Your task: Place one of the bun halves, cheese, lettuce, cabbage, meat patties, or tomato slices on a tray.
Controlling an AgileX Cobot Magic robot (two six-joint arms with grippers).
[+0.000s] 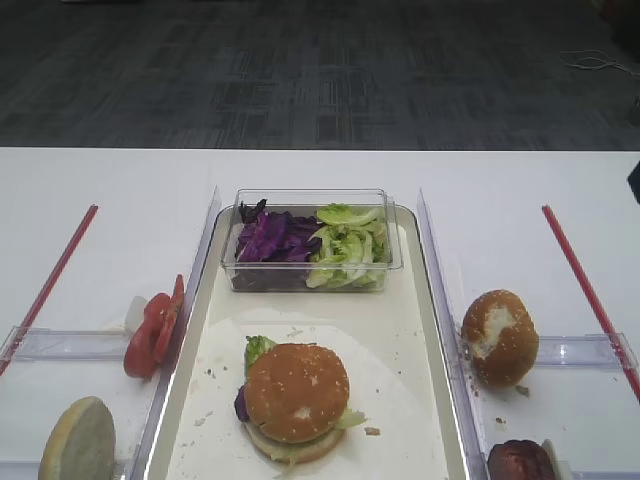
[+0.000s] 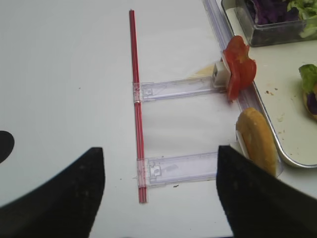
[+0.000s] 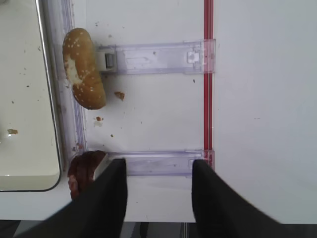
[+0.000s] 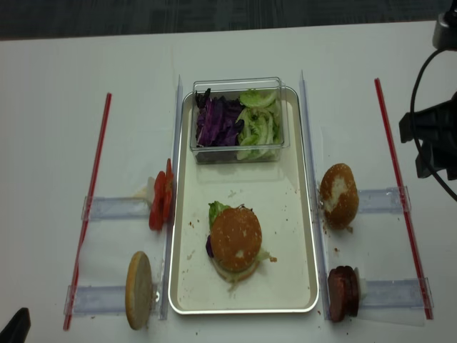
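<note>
One assembled burger (image 4: 235,243) on tray (image 4: 294,214); four bun halves total, two patties (image 4: 343,291), stacked tomato slices (image 4: 159,204). Both grippers' jaws apart, empty: right gripper (image 3: 158,196), left gripper (image 2: 161,196).

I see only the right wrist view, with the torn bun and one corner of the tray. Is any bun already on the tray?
Observer: Yes. A golden-brown bun top lies on the tray, over some lettuce.
Operator: Where are the tomato slices?
Observer: The tomato slices stand on edge just outside the tray's left rim.
Operator: Is the left gripper holding something?
Observer: No. The left gripper is open, with nothing between its fingers.
</note>
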